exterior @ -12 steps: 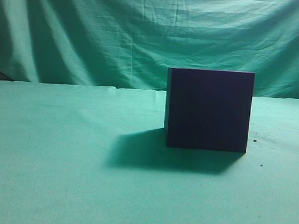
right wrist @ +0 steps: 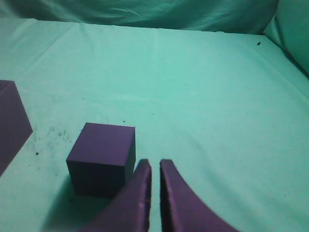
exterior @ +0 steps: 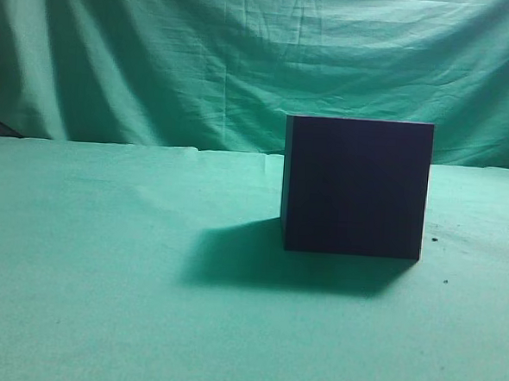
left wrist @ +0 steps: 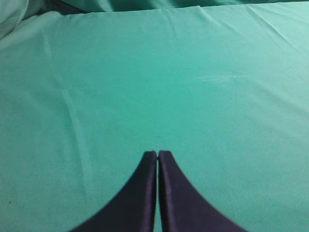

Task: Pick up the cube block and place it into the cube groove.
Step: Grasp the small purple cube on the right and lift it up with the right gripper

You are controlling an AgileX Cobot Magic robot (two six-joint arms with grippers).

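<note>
A creased green cloth (exterior: 101, 302) covers the table and hangs as backdrop. The large dark box (exterior: 356, 186) stands right of centre. The cube block (right wrist: 101, 158) sits on the cloth just left of the clenched right tool (right wrist: 154, 166); the left tool (left wrist: 157, 155) hangs clenched, empty, over bare cloth.

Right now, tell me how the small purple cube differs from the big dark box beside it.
In the right wrist view the cube block shows whole, top and sides; the big dark box is cut off at the frame's left edge. The cube block looks a brighter purple, the box darker, near navy in the exterior view. The cube block is missing from the exterior view, while the box stands right of its centre. Both rest flat on the green cloth, apart.
</note>
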